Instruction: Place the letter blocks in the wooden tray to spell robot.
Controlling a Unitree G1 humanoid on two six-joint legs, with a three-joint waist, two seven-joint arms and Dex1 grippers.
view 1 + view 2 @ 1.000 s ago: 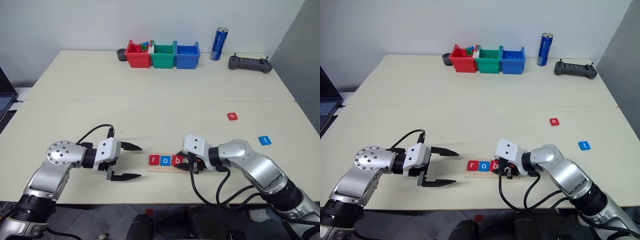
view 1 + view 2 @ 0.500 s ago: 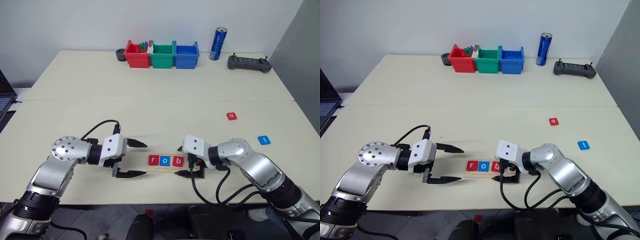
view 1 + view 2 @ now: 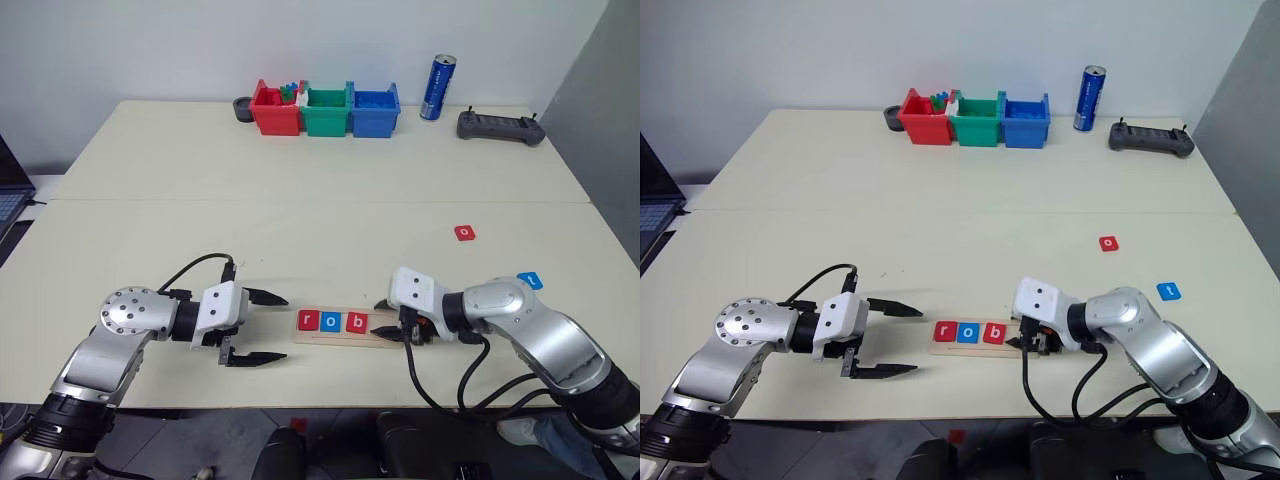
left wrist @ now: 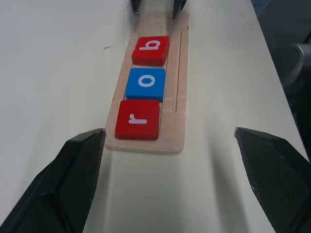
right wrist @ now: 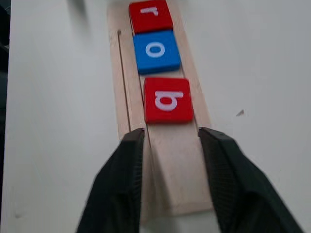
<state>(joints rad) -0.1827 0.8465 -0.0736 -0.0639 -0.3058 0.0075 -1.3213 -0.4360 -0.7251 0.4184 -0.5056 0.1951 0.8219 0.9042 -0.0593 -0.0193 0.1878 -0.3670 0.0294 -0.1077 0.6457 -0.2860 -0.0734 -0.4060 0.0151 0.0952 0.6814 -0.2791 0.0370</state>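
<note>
While the wooden tray (image 3: 345,330) lies flat at the near edge of the surface (image 3: 300,190), three letter blocks sit in it in a row: red "r" (image 3: 308,320), blue "o" (image 3: 332,321), red "b" (image 3: 356,322), left to right. Right part of the tray is bare wood.

Left gripper (image 3: 268,328) sits just left of the tray's left end, fingers spread wide, holding nothing, pointing right at the tray.

Right gripper (image 3: 390,320) is at the tray's right end, pointing left. Its fingers (image 5: 129,184) are partly spread over the bare wood just right of "b", gripping no block; can't tell if they touch the wood.

Two blocks lie loose on the surface, well apart from the tray: red "o" tile (image 3: 464,233) far right, blue "t" tile (image 3: 529,281) further right and nearer.

Far edge: red bin (image 3: 274,108), green bin (image 3: 326,110), blue bin (image 3: 374,110) side by side, blue can (image 3: 437,88) and a dark controller (image 3: 500,127) to their right.
</note>
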